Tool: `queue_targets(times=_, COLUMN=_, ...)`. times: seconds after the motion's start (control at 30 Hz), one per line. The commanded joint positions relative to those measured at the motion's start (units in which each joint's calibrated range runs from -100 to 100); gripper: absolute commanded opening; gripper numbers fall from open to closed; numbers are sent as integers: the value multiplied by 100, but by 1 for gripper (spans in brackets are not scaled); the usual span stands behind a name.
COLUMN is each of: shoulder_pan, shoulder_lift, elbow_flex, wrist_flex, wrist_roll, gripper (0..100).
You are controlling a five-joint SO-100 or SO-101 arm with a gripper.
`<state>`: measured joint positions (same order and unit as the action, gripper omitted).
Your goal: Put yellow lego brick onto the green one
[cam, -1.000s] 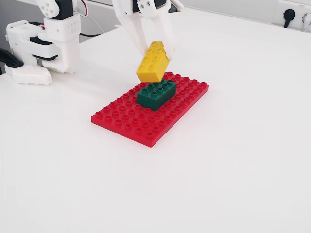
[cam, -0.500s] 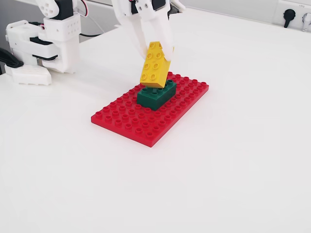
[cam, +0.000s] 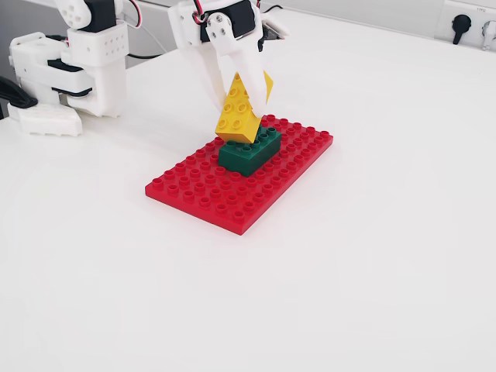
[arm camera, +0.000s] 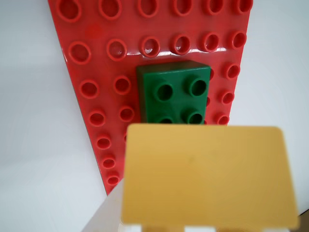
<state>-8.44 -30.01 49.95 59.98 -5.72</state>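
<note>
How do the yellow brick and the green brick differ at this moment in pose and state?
The yellow brick is steeply tilted, while the green brick lies flat. The yellow brick is held by the tool; the green brick sits free on the red plate. In the wrist view the yellow brick covers part of the green brick. Both look alike in size and studs.

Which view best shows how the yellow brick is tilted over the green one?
The fixed view: the yellow brick stands steeply tilted, low corner at the green brick. The wrist view shows only its flat face.
</note>
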Motion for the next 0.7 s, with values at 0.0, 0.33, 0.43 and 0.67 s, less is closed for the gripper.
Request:
queue_targets(times=0.0, shoulder_pan=48, shoulder_lift=-111, elbow_flex=-2, wrist_flex=-21, wrist_roll=66, gripper=17)
queue_targets(times=0.33, shoulder_pan=48, shoulder_lift=-78, elbow_flex=-20, wrist_flex=14, wrist_roll=72, gripper=8)
queue_targets(times=0.43, shoulder_pan=48, shoulder_lift=-70, elbow_flex=-11, wrist_flex=14, wrist_roll=72, gripper=8)
queue_targets(times=0.67, shoulder_pan=48, shoulder_lift=-137, elbow_flex=-165, wrist_flex=83, wrist_roll=217, gripper=8)
